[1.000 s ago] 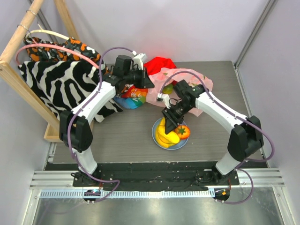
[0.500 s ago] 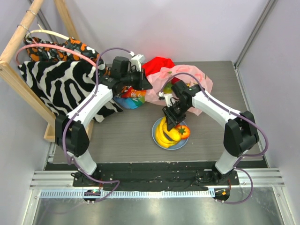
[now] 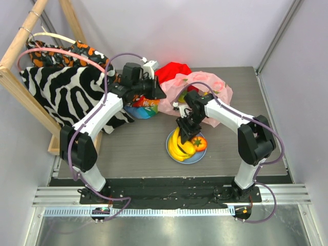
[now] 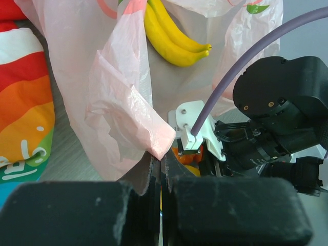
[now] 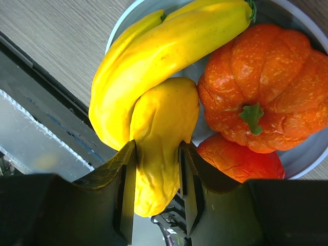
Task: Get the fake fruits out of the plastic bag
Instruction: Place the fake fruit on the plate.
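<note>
Left gripper (image 4: 160, 166) clenched on a fold of the pink plastic bag (image 4: 118, 92), seemingly anchoring it; bananas (image 4: 171, 41) lie inside. Right gripper (image 5: 157, 154) grasps a lumpy yellow fruit (image 5: 161, 128) over the light-blue plate (image 5: 307, 154), beside plated banana (image 5: 169, 46) and pumpkin (image 5: 256, 87), likely for release.

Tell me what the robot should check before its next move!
1. The left gripper pinches the plastic bag: ok.
2. The right gripper grips the yellow fruit: ok.
3. The yellow fruit hangs above the plate: ok.
4. A bare spot on the plate beneath it: cannot tell.
5. The plastic bag is empty: not ok, bananas show among its folds.
</note>
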You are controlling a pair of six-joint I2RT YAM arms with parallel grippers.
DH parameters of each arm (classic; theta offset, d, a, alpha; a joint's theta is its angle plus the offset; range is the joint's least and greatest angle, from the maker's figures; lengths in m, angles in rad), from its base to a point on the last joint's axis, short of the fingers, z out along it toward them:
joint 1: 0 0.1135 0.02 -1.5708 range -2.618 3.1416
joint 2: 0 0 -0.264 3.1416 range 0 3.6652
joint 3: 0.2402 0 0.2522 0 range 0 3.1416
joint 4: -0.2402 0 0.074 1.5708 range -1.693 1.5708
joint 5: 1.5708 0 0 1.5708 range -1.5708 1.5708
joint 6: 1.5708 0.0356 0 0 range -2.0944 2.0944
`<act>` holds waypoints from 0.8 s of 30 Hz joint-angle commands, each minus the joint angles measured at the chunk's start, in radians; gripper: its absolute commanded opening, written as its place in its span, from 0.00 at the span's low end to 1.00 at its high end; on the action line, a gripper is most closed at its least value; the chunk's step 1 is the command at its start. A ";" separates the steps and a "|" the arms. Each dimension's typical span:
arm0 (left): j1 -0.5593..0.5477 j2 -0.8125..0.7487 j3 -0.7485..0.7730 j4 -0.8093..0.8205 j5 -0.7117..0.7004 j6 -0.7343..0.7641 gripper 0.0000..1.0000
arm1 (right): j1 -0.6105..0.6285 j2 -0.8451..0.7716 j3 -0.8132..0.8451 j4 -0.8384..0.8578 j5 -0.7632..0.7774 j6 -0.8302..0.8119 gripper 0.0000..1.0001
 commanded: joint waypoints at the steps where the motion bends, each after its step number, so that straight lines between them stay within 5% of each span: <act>1: -0.001 -0.045 -0.005 0.013 -0.004 0.020 0.00 | 0.011 0.011 0.041 0.045 -0.004 0.018 0.01; 20: -0.001 0.002 0.023 0.030 0.020 -0.018 0.00 | 0.016 0.085 0.021 0.111 0.059 0.026 0.02; 22: -0.003 0.004 0.023 0.030 0.022 -0.021 0.00 | 0.018 0.079 0.015 0.111 0.053 0.026 0.10; 24: -0.003 0.005 0.024 0.033 0.025 -0.025 0.00 | 0.019 0.060 0.021 0.103 0.062 0.026 0.31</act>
